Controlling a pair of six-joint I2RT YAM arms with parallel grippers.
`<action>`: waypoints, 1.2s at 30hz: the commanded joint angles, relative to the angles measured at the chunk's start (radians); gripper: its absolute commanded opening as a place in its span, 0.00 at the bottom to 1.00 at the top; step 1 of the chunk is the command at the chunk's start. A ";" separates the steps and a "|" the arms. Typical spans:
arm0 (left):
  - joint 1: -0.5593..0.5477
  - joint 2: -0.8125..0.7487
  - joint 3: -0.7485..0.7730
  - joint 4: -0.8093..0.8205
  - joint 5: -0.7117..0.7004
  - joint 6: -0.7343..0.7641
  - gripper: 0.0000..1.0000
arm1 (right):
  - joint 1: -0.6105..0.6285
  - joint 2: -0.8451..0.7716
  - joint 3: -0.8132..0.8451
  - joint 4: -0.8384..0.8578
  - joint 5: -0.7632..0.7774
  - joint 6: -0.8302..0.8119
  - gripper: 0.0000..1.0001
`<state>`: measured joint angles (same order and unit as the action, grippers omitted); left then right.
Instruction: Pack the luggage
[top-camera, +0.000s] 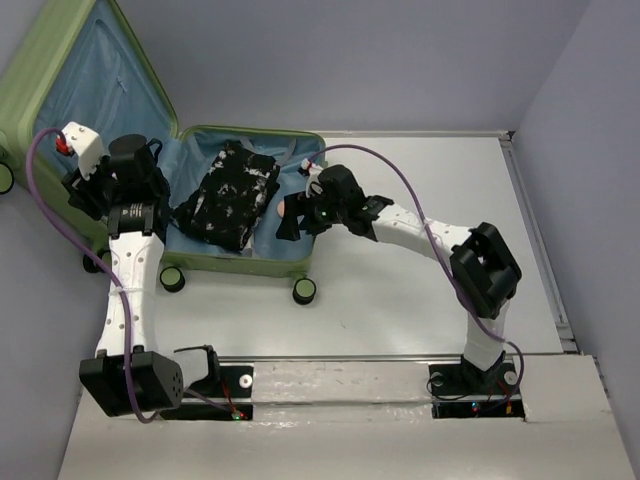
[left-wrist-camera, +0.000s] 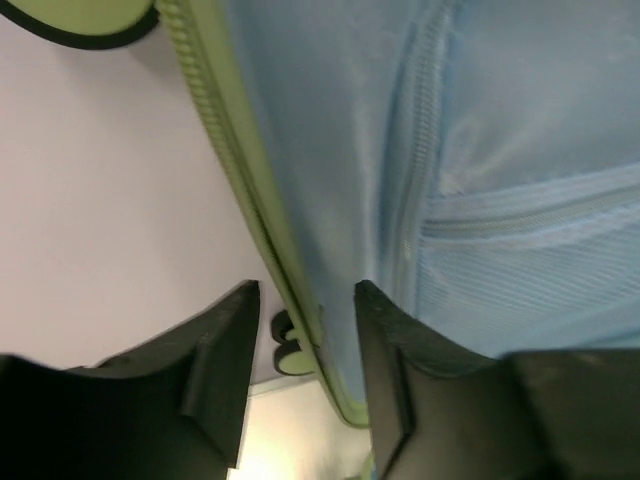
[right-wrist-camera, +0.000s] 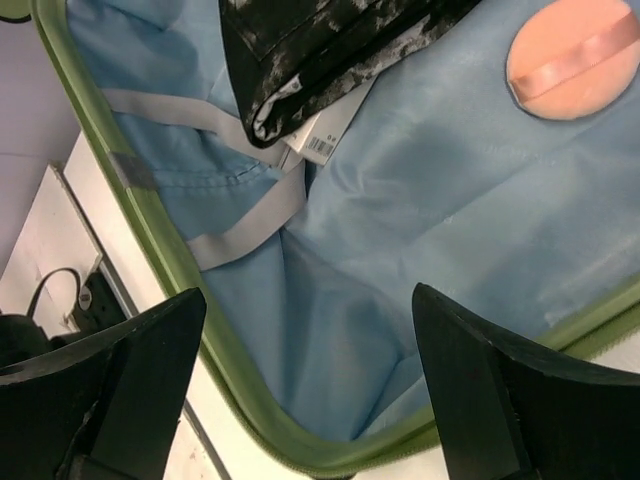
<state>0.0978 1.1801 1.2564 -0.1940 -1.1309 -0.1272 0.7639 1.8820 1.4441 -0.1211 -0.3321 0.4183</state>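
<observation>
You look to be at the closing step. The luggage (top-camera: 100, 70) lies open on the counter (top-camera: 400, 300), its lid propped up at the far left and its base holding the black-and-white cloth bundle (top-camera: 232, 195) and a pink puff (right-wrist-camera: 570, 55).

Your left pincer (left-wrist-camera: 307, 287) has its fingers apart, one on either side of the lid's green rim (left-wrist-camera: 225, 150), which passes between them. It does not appear to be pinched (the gap is narrow, so I can't be sure).

Your right pincer (right-wrist-camera: 310, 292) hangs wide apart and empty over the right end of the blue-lined base, beside the bundle.

Next, I'd judge, clamp the left on the rim and swing the lid down. Lift the right clear of the base first, or the lid will land on it.
</observation>
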 joint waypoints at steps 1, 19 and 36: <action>0.025 0.018 -0.014 0.096 -0.102 0.011 0.48 | -0.002 0.062 0.044 -0.018 0.138 -0.015 0.87; -0.009 -0.076 -0.115 0.160 0.060 0.021 0.06 | -0.002 -0.213 -0.089 -0.055 0.459 -0.055 0.86; -0.761 -0.232 -0.264 0.315 -0.055 0.123 0.06 | -0.025 0.030 -0.109 -0.019 0.380 0.073 0.07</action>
<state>-0.3973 0.9691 1.0000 0.0082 -1.2407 0.0711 0.7479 1.9194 1.3754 -0.1432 0.0944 0.5190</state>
